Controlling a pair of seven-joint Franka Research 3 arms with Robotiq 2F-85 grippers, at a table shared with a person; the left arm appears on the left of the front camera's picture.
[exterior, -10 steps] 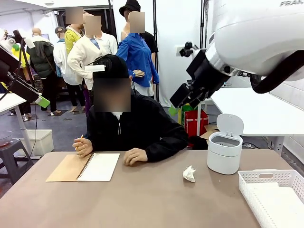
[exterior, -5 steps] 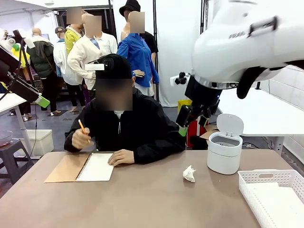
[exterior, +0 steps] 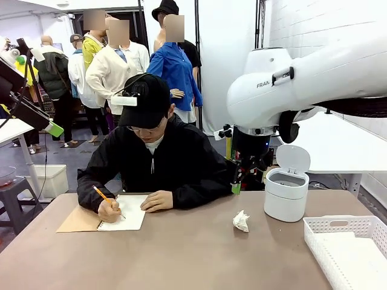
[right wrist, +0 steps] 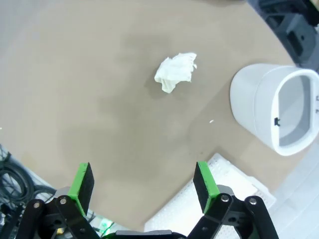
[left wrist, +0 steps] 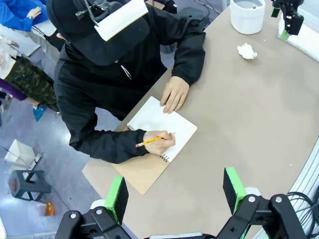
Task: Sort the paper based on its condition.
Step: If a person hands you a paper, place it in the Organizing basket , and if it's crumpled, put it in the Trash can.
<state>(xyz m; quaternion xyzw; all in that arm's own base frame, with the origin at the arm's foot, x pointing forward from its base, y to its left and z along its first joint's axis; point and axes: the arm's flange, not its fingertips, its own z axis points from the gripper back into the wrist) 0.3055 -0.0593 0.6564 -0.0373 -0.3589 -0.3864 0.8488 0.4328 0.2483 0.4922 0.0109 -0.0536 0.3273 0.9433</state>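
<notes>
A crumpled white paper lump (exterior: pixel 240 221) lies on the brown table, left of the white bin; I also see this paper (right wrist: pixel 175 72) from above and far off (left wrist: pixel 246 51). My right gripper (exterior: pixel 240 176) hangs open above the table's far edge, up and slightly left of the lump, its green pads (right wrist: pixel 82 185) wide apart and nothing between them. My left gripper (left wrist: pixel 175 194) is open and empty, high over the table's left end. The person writes with a pencil on the white page of an open notebook (left wrist: pixel 163 124).
A white bin (exterior: pixel 285 194) with its lid up stands right of the lump. A white slatted basket (exterior: pixel 347 241) sits at the table's right front corner. The person's hands rest on the tan-covered notebook (exterior: pixel 103 215) at the left.
My right arm has swung down, bringing its gripper to point down beside the bin. The person has bent forward and started writing in the notebook.
</notes>
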